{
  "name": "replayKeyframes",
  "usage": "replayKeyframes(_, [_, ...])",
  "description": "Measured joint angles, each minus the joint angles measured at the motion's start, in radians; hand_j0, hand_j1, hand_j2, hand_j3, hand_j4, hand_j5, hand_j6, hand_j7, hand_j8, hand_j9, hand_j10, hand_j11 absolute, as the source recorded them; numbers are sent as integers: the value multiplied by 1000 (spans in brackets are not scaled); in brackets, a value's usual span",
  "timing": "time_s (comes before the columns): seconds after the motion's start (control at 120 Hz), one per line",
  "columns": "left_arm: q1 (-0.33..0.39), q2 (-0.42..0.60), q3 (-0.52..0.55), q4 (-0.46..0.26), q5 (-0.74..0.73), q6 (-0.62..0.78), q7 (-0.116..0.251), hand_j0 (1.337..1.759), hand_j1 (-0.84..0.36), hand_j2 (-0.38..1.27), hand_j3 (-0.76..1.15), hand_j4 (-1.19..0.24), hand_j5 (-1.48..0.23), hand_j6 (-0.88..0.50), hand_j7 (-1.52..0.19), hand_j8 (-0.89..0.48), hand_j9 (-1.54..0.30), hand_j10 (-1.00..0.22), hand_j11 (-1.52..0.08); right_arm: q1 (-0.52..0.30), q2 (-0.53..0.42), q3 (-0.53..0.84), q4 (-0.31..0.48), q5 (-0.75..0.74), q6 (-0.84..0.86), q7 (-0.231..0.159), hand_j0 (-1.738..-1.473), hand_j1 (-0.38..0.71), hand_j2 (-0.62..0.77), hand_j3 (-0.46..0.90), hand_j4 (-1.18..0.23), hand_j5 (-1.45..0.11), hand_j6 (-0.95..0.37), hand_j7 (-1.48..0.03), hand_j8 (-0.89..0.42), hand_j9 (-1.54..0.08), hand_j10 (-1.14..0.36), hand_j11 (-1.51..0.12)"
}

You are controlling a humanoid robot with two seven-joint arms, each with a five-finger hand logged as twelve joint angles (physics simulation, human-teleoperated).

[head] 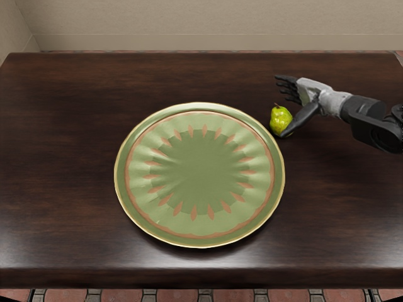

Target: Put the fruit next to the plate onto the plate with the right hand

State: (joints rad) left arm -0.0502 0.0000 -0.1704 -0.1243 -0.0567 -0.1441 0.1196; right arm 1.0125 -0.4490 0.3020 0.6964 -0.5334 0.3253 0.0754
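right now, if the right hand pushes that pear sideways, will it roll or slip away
The pear is rounded and stands stem-up on a small base, so a sideways push would probably tip and roll it. Its skin shows a shiny highlight, so it may slip from the right hand unless gripped from both sides.

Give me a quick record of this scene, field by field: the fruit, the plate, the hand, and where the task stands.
fruit: green-yellow pear, stem up, on the table
fruit position: beside the upper-right rim of the plate
plate: green with an orange pattern, mid-table
right hand: at the pear's right side, fingers spread, thumb by the pear, no grasp
left arm: out of view
task status: pear not yet on the plate
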Motion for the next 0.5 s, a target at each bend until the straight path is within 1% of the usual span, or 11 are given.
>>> replayKeyframes(0.167, [0, 0, 0, 0, 0, 0, 0, 1658, 348, 0, 0, -1, -1, -1, -1, -1, -1, -1, -1, 0, 15, -22, -17, -22, -22, 12, -1658, -304, -6, 0, -40, -50, -40, -50, -40, -50, -39, -50])
replayKeyframes(0.5, [1, 0, 0, 0, 0, 0, 0, 1658, 348, 0, 0, -1, -1, -1, -1, -1, -1, -1, -1, 11, 18, -79, -35, -41, -22, 15, -1658, -247, -15, 0, -88, -112, -88, -112, -88, -112, -87, -112])
